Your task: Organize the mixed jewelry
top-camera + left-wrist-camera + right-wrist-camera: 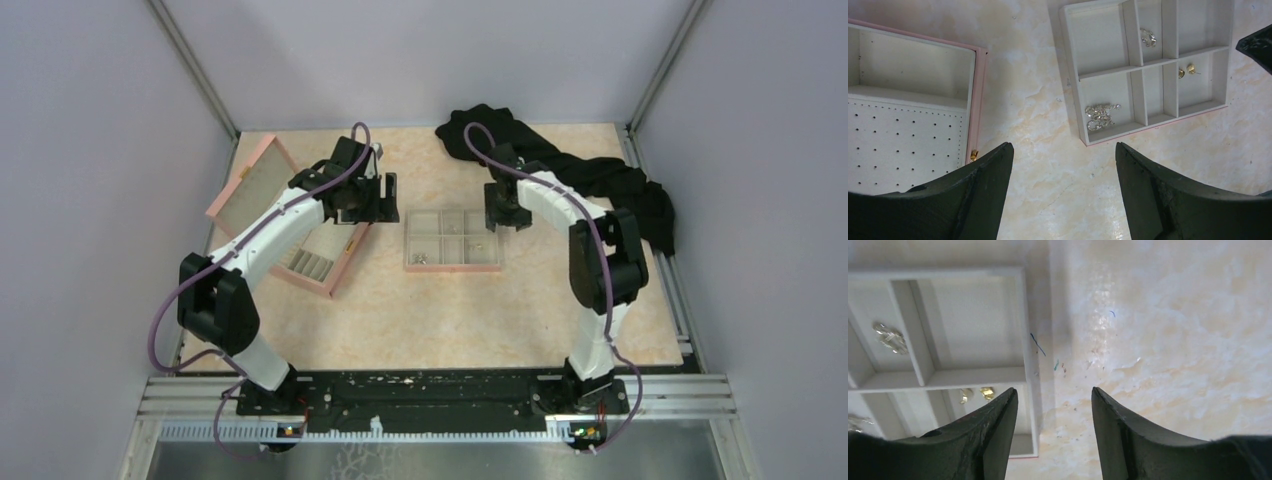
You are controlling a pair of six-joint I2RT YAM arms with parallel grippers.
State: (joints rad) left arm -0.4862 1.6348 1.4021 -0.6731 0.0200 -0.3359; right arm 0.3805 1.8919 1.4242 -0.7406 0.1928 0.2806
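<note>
The counter (1173, 340) had a marbled beige face, smooth with a faint sheen. The tray (1100, 42) looked matt and off-white. Its jewelry (1099, 115) was bright, sparkling silvery metal, beside polished gold studs (1186, 71). The pink box (979, 90) was matt, with a punched cream lining (903, 135). The black cloth (600, 175) looked soft and dull. The jaws were matt, grainy black.

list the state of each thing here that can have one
pink box: open, lid up
compartment tray: partly filled, some compartments bare
silver cluster: lying in its own compartment
small silver piece: lying in another compartment
gold studs: together in one compartment
left end effector: open, empty
right end effector: open, empty
black cloth: crumpled on the table
</note>
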